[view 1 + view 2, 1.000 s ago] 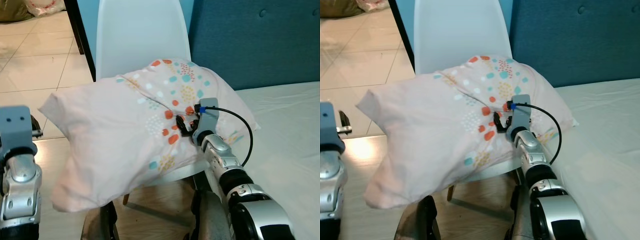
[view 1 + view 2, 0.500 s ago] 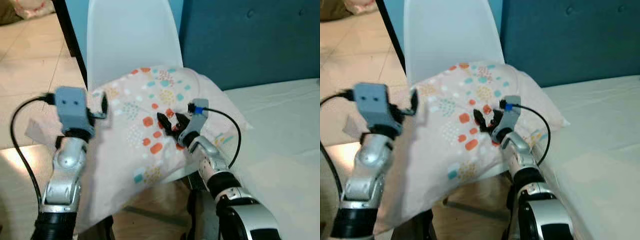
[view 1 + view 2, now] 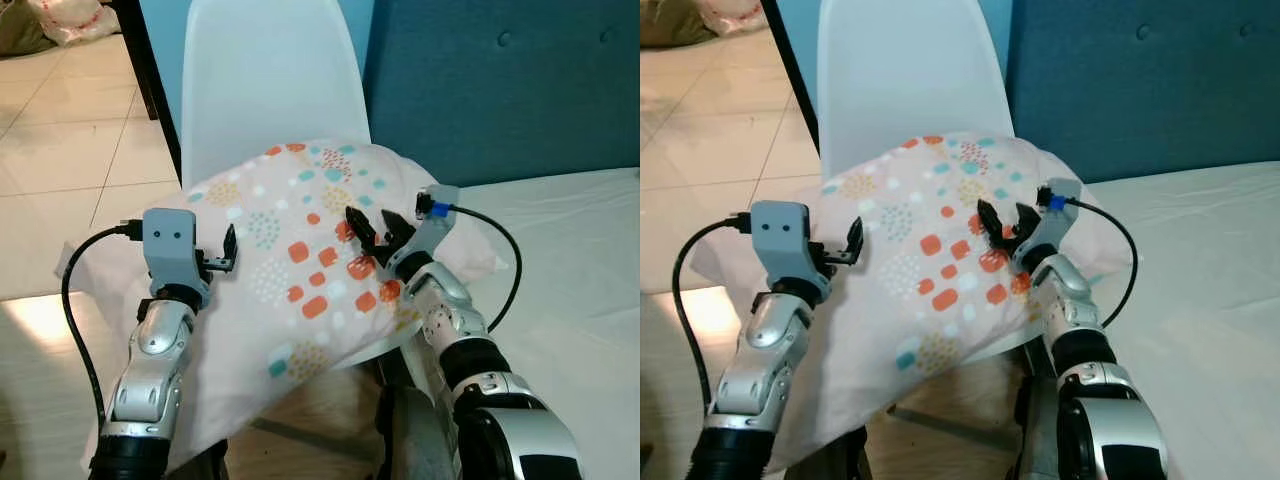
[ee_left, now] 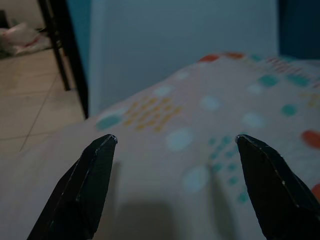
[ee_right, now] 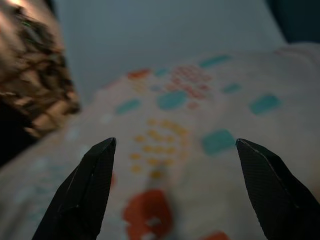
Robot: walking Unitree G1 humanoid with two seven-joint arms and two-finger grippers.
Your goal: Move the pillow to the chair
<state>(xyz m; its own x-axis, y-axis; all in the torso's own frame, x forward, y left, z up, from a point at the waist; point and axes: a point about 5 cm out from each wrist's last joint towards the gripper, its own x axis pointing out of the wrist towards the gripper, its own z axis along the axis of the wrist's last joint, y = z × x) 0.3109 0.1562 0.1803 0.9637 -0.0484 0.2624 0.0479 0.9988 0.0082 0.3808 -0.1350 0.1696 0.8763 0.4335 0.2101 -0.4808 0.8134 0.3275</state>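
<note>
A pale pink pillow (image 3: pixel 300 270) with orange, teal and yellow dots lies across the seat of the white chair (image 3: pixel 270 80); its near left end droops past the seat's front. My left gripper (image 3: pixel 228 255) hovers just above the pillow's left half, open, with nothing between its fingers (image 4: pixel 85 185). Over the right half, near the orange dots, my right gripper (image 3: pixel 375 235) is also open and holds nothing. In the right wrist view the dotted cover (image 5: pixel 175 105) spreads out beyond the two spread fingers (image 5: pixel 90 185).
A bed with a white sheet (image 3: pixel 580 270) and a blue padded headboard (image 3: pixel 500 80) stands right against the chair. A black post (image 3: pixel 150 70) rises left of the chair back. Beige tiled floor (image 3: pixel 70 150) lies to the left, with bags (image 3: pixel 60 20) far off.
My left arm has come in from the left and now reaches over the pillow. My right gripper has opened and lifted slightly off the cover. The camera also shifted.
</note>
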